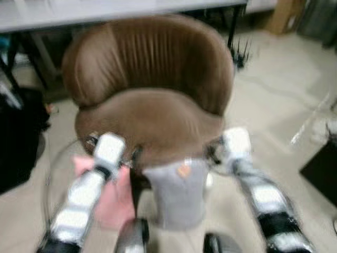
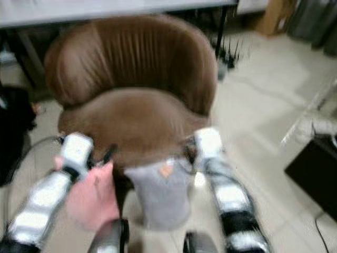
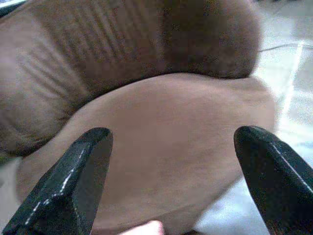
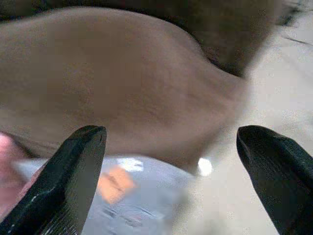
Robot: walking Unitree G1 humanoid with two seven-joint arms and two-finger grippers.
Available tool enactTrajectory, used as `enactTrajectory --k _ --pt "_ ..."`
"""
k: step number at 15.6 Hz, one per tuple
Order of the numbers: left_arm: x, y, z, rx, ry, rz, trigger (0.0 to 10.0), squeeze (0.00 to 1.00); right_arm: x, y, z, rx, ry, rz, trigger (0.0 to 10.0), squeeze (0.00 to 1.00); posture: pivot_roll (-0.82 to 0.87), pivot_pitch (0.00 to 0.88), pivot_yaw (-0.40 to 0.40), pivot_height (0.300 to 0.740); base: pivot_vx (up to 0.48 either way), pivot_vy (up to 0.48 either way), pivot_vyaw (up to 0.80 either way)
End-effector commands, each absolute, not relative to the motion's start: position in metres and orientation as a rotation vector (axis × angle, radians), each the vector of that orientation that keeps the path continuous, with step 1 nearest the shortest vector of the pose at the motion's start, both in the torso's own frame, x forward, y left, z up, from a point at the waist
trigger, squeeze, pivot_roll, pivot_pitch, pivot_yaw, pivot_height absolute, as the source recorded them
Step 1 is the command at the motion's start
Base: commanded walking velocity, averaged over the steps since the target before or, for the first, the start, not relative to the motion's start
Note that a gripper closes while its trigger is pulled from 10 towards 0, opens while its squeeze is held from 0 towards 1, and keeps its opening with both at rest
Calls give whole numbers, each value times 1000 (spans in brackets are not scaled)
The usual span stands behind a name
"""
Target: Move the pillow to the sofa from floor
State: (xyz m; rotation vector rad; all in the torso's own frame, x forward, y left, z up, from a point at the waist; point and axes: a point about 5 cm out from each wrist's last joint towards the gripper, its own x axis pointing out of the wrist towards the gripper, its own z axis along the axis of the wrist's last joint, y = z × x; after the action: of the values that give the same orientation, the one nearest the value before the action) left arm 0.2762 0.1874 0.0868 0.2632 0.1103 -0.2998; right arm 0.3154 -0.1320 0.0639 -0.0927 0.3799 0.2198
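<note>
The left gripper [image 3: 168,183] and right gripper [image 4: 171,178] hung with fingers spread wide and holding nothing, both raised just before the front edge of the brown sofa [image 1: 152,105]. The grey pillow [image 1: 174,192] stood against the sofa's front on the floor [image 1: 274,105], between the arms, beside a pink cushion [image 2: 92,197].

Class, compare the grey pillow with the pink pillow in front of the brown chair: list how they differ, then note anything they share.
Colour: the grey pillow is grey with a small orange patch; the pink pillow is plain pink.
Place: the grey pillow lies between the two arms, while the pink pillow lies further left, partly under the left arm.
Visibility: the grey pillow shows almost whole; the pink pillow is partly hidden.
Shared: both sit low against the front of the chair, off its seat.
</note>
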Motion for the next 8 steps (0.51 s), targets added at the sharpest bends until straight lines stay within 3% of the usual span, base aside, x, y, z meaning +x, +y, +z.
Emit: enactTrajectory --k 1,4,8 --pt "277 180 89 261 99 -320 10000 0 315 -146 63 -107 389 182 10000 0 50 0 30 613 446 0 0" --pt "277 180 88 264 101 -323 10000 0 314 -145 63 -110 389 193 10000 0 50 0 30 613 429 0 0" --pt "276 177 82 291 137 -343 10000 0 315 -143 64 -110 386 202 10000 0 54 0 27 613 0 0 0"
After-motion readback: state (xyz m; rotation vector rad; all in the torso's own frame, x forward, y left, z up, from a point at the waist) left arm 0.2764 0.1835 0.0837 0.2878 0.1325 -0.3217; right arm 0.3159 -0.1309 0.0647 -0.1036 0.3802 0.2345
